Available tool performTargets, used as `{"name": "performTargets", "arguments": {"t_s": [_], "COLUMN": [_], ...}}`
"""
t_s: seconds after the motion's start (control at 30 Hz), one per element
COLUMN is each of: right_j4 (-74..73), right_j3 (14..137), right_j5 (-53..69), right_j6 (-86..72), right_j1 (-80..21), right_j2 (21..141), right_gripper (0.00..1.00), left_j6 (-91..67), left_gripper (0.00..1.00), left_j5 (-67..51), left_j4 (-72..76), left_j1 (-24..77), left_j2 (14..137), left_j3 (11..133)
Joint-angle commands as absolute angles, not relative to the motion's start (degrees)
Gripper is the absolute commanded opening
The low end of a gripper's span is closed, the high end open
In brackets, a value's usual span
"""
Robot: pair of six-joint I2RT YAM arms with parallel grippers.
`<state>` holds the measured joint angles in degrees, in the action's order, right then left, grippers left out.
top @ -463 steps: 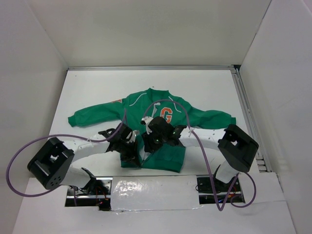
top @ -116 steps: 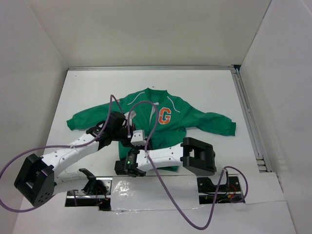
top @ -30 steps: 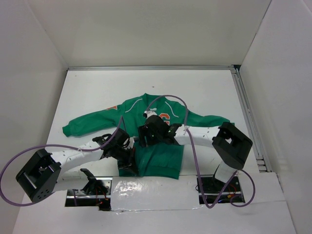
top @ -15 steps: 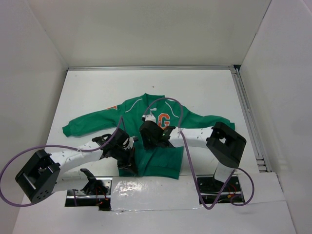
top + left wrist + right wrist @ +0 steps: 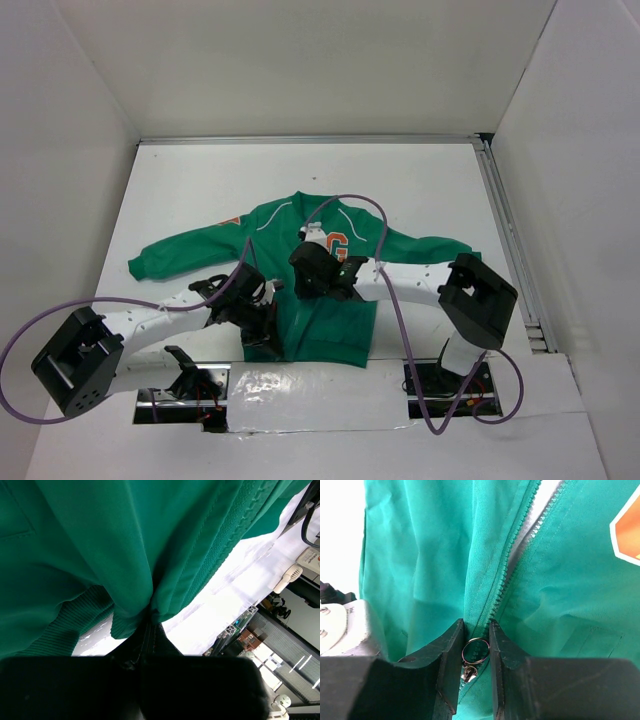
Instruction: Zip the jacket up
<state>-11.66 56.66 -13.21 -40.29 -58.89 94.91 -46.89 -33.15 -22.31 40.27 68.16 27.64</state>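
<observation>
Now the jacket's (image 5: 420,555) zipper ring (image 5: 475,651) sits pinched inside the right hand (image 5: 476,630).

Open table (image 5: 300,175) beyond jacket (image 5: 275,225), right arm (image 5: 410,280) across it

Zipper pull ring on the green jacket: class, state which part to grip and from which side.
Pinch the zipper pull ring edge to edge, coming from the closed end: it lies flat, and the zipper teeth part beyond it toward the collar. The right gripper brackets it so.
</observation>
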Motion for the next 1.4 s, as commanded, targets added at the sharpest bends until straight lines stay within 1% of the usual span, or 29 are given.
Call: {"name": "performTargets", "arguments": {"t_s": [0.0, 0.27, 0.33, 0.5, 0.6, 0.77, 0.97, 1.1, 1.17, 1.37], "right_j4": [-12.64, -19.07, -20.3, -20.3, -18.81, -19.94, -25.29, -26.1, -27.85, -25.24], "right_j3": [58.88, 60.12, 59.94, 62.92, 66.17, 75.22, 85.59, 93.22, 96.66, 107.22], "right_j5": [-16.86, -20.21, -21.61, -18.28, -21.7, -24.52, -32.51, -36.46, -36.74, -38.67], "right_j6": [-42.45, -43.94, -45.17, -47.71, -49.22, -50.53, -50.8, -49.31, -48.87, -45.27], "right_j1": [-58.1, -57.92, -56.87, -51.51, -50.28, -47.91, -44.66, -41.94, -40.35, -34.9], "right_j2": [92.37, 92.29, 91.67, 93.51, 94.91, 99.92, 108.26, 113.19, 116.61, 123.65], "right_gripper": [0.0, 0.0, 0.0, 0.0, 0.0, 0.0, 0.0, 0.0, 0.0, 0.0], "left_j6": [-47.46, -47.64, -47.64, -47.9, -48.25, -48.16, -48.16, -48.25, -48.34, -48.69], "left_gripper": [0.0, 0.0, 0.0, 0.0, 0.0, 0.0, 0.0, 0.0, 0.0, 0.0], "left_j5": [-34.37, -34.01, -34.63, -35.07, -35.07, -35.16, -35.33, -35.77, -35.77, -35.77], "left_j4": [-24.17, -24.79, -24.61, -24.79, -25.22, -25.58, -26.01, -25.93, -25.93, -25.75], "left_j1": [40.69, 40.69, 40.69, 40.69, 40.69, 40.87, 41.31, 41.57, 41.66, 41.92], "left_j2": [67.24, 66.1, 66.01, 65.39, 65.13, 64.25, 63.11, 62.32, 62.14, 62.4], "left_j3": [28.21, 27.86, 27.69, 26.81, 26.72, 26.72, 26.45, 26.11, 26.02, 25.75]}}
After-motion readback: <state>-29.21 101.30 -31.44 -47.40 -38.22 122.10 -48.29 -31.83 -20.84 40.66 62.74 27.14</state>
